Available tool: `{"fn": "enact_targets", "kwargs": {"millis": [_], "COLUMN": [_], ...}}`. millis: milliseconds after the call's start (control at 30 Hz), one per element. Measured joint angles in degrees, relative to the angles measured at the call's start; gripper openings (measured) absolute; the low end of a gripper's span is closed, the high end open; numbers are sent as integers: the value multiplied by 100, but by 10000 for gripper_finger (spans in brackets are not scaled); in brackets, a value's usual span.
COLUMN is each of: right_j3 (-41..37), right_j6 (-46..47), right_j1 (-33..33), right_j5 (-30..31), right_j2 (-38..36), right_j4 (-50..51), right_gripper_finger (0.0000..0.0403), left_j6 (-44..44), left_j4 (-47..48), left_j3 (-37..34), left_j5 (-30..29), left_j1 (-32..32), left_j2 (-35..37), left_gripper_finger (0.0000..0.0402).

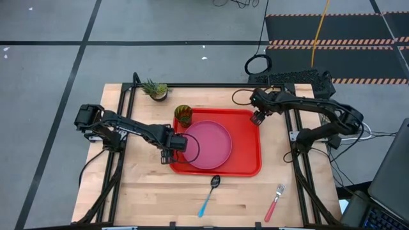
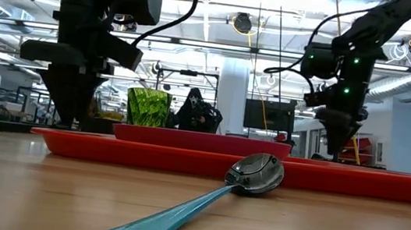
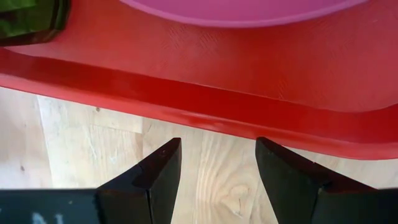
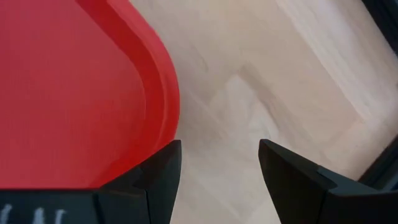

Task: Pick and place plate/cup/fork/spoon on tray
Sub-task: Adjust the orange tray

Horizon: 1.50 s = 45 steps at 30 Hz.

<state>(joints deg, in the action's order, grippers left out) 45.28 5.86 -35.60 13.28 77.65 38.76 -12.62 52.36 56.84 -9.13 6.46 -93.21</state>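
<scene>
progress: abt halfway imo, 2 of 4 on
tray [image 1: 246,163]: holds plate [image 1: 208,144] + cup [image 1: 183,115] at its far-left corner
left to do: spoon [image 1: 209,195] & fork [image 1: 275,202], both on desk [image 1: 147,191] near front edge
left pincer [image 1: 167,155]: released, empty, just off tray's left rim
right pincer [image 1: 257,119]: released, empty, by tray's far-right corner

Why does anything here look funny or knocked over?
Nothing looks knocked over. The round pink plastic plate and mottled green cup sit on the red rectangular tray; the blue-handled spoon and red-handled fork lie off it.
</scene>
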Motion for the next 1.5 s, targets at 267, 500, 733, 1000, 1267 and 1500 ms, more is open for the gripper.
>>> {"fn": "enact_targets", "kwargs": {"millis": [267,500,733,1000,1267,1500], "right_j3": [128,128,128,128,128,128], "right_j6": [-198,-359,-445,-408,-416,-416], "right_j1": [-212,-451,-485,-455,-299,-255], "right_j5": [9,10,-187,-308,-428,-447], "right_j2": [289,530,597,597,597,597], "right_j4": [-131,-126,-319,-331,-382,-466], "right_gripper_finger": [208,208,208,208,208,208], "left_j6": [-104,-107,-79,-74,-61,-85], "left_j4": [6,4,-23,-39,-78,-302], "left_j3": [0,0,0,0,0,2], "left_j5": [-2,-2,-2,-4,-4,2], "left_j1": [0,0,0,0,0,0], "left_j2": [0,0,0,0,0,0], "left_gripper_finger": [209,209,209,209,209,209]}}
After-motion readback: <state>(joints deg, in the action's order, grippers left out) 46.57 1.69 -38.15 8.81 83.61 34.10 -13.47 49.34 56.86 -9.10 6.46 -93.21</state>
